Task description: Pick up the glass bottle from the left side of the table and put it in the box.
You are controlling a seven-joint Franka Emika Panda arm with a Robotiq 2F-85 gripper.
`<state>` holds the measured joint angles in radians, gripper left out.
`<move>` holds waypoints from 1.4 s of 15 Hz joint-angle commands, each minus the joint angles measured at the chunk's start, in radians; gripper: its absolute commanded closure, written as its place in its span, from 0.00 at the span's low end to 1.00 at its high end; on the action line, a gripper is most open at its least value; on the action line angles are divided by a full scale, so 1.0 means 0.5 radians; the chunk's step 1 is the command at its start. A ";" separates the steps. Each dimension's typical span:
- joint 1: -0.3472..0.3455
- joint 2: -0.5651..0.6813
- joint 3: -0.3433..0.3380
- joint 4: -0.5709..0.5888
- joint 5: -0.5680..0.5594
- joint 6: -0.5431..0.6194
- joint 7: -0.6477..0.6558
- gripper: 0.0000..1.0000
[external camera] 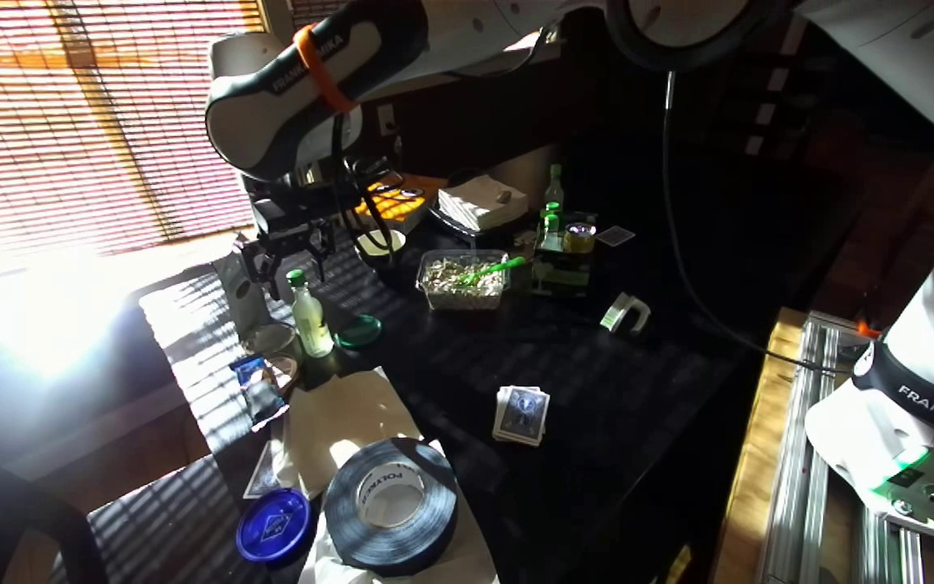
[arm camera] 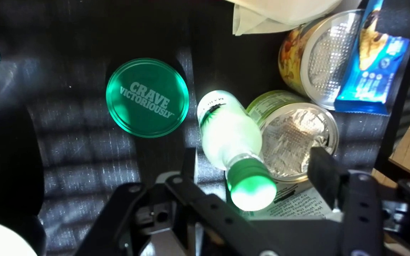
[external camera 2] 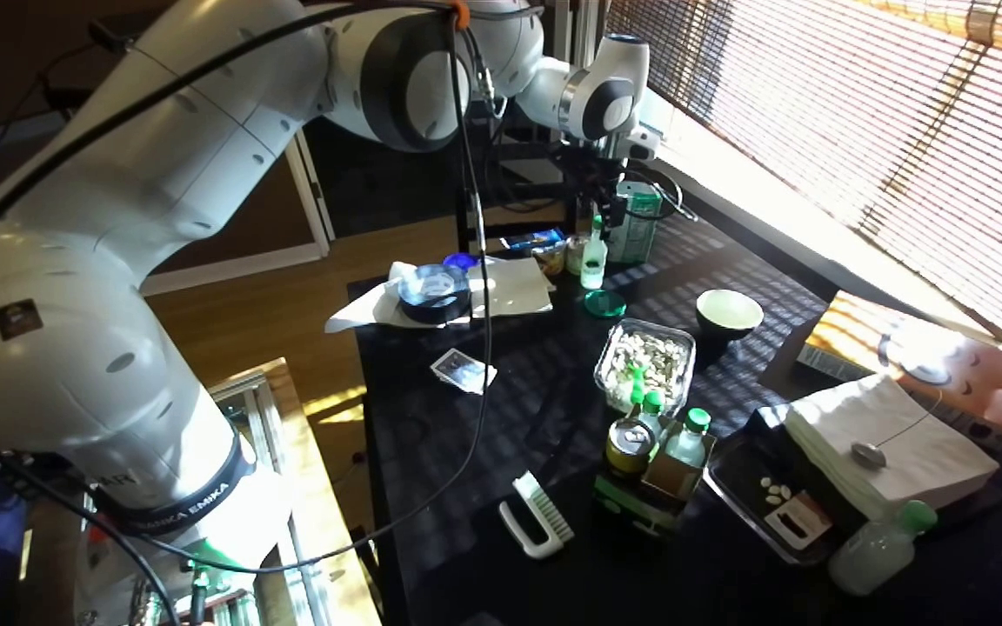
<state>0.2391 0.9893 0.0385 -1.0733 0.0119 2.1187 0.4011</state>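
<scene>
Reach looks nearly done; grasp and boxing left

Left in an exterior view: gripper (external camera: 297,281) at the top of the glass bottle (external camera: 313,324), fingers spread, pinching nothing. Bottle upright on the table (external camera: 443,365), not yet lifted. Well right: pale stack (external camera: 479,203), then dark green carton (external camera: 562,277); can't tell which is the box, bottle in neither. Lift, carry, placing remain.

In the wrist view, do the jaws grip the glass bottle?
No, the open jaws leave gaps on both sides of the cap of the glass bottle.
</scene>
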 commanded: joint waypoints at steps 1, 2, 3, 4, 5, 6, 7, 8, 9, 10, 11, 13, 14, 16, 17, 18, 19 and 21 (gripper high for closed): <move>0.012 0.076 -0.016 0.138 0.021 -0.040 -0.005 0.29; 0.012 0.075 -0.016 0.140 0.018 -0.040 -0.009 0.35; 0.013 0.075 -0.017 0.144 0.018 -0.039 -0.009 0.39; 0.015 0.075 -0.020 0.151 0.014 -0.046 -0.005 0.52; 0.017 0.074 -0.022 0.154 0.011 -0.048 -0.008 0.56; 0.019 0.075 -0.026 0.159 0.007 -0.049 -0.005 0.60; 0.023 0.076 -0.031 0.164 0.001 -0.050 -0.001 0.63; 0.025 0.079 -0.035 0.171 -0.002 -0.052 -0.002 0.66; 0.028 0.083 -0.039 0.175 -0.007 -0.052 0.000 0.61; 0.032 0.085 -0.046 0.178 -0.013 -0.053 0.006 0.63; 0.038 0.089 -0.055 0.181 -0.020 -0.054 0.010 0.61; 0.058 0.097 -0.084 0.186 -0.049 -0.059 0.023 0.54; 0.063 0.101 -0.090 0.187 -0.052 -0.062 0.023 0.35; 0.071 0.106 -0.100 0.189 -0.052 -0.060 0.025 0.29; 0.075 0.107 -0.105 0.191 -0.052 -0.059 0.027 0.58; 0.079 0.107 -0.110 0.194 -0.052 -0.063 0.030 0.62; 0.082 0.106 -0.113 0.194 -0.053 -0.068 0.030 0.63; 0.090 0.093 -0.124 0.192 -0.058 -0.106 0.047 0.76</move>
<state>0.2685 1.0157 -0.0062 -1.0295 0.0036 2.1158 0.4016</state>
